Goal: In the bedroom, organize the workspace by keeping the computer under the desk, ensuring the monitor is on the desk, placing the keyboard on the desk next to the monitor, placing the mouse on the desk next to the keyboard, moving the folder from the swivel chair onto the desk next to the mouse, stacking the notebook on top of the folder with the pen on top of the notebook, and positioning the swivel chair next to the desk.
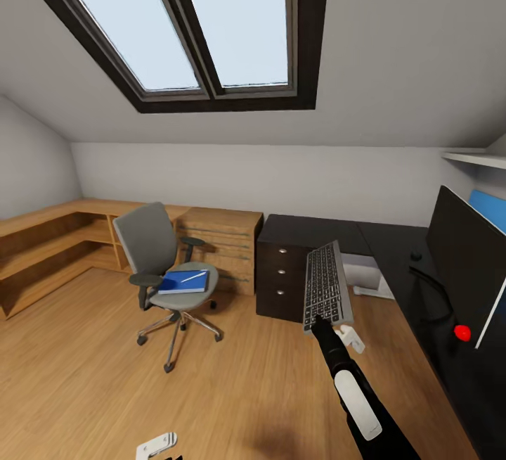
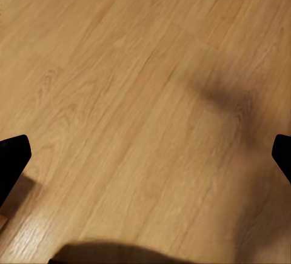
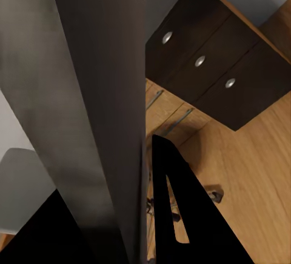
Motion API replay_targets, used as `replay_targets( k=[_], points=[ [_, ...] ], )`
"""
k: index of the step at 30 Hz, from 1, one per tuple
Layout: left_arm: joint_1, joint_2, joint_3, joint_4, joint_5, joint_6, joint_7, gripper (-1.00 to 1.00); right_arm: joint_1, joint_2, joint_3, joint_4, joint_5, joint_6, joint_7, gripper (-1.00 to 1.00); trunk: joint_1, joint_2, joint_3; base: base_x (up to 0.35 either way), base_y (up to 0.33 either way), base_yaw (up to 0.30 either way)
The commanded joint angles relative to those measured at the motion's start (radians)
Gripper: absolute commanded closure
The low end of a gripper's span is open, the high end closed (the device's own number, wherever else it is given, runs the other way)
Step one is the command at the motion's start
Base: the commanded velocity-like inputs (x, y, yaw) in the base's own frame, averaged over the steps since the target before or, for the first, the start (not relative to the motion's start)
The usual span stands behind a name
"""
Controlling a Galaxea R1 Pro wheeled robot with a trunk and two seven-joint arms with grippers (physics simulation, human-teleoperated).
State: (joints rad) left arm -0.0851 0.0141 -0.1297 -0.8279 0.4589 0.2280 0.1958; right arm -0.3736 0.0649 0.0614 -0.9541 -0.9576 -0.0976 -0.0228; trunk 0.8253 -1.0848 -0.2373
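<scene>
The keyboard (image 1: 327, 285) is gripped by the right hand (image 1: 318, 319), not yet tabled; the left hand (image 2: 145, 155) is spread empty. Monitor (image 1: 467, 263) is on the table (image 1: 393, 249); the folder (image 1: 184, 281) remains on the chair (image 1: 151, 242).

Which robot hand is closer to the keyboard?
The right. The right gripper is clamped on the keyboard, holding it up in the air. The left gripper hangs open over the wooden floor, away from it.

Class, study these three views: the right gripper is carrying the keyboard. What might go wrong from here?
The right gripper pinches the grey keyboard only at one short end; held upright, it may swing or slip. Lowered carelessly onto the dark desk, it might strike the black flat monitor or its cable.
</scene>
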Motion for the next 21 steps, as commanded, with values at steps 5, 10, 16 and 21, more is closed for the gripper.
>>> replay_targets(
  k=[5, 10, 16, 21],
  points=[
    [-0.001, 0.001, -0.007, -0.002, 0.01, 0.002, 0.01, -1.0, -0.001, -0.001, 0.003, 0.0, -0.012, -0.006, 0.0, 1.0, 0.0, -0.001, -0.002, 0.008, 0.0, 0.003],
    [-0.001, 0.001, -0.007, -0.002, 0.01, 0.003, 0.01, -1.0, -0.001, -0.001, 0.003, -0.001, -0.011, -0.007, 0.001, 1.0, 0.0, -0.001, -0.002, 0.0, 0.0, 0.0],
    [-0.001, 0.001, -0.008, -0.002, 0.008, 0.002, 0.008, -1.0, -0.001, -0.001, 0.003, -0.002, -0.01, -0.009, 0.003, 1.0, 0.0, -0.001, -0.002, 0.15, 0.038, -0.115],
    [-0.001, 0.002, -0.008, -0.002, 0.009, 0.002, 0.009, -1.0, -0.001, -0.002, 0.003, -0.001, -0.01, -0.008, 0.003, 1.0, 0.0, -0.001, -0.002, 0.308, 0.034, -0.188]
  ],
)
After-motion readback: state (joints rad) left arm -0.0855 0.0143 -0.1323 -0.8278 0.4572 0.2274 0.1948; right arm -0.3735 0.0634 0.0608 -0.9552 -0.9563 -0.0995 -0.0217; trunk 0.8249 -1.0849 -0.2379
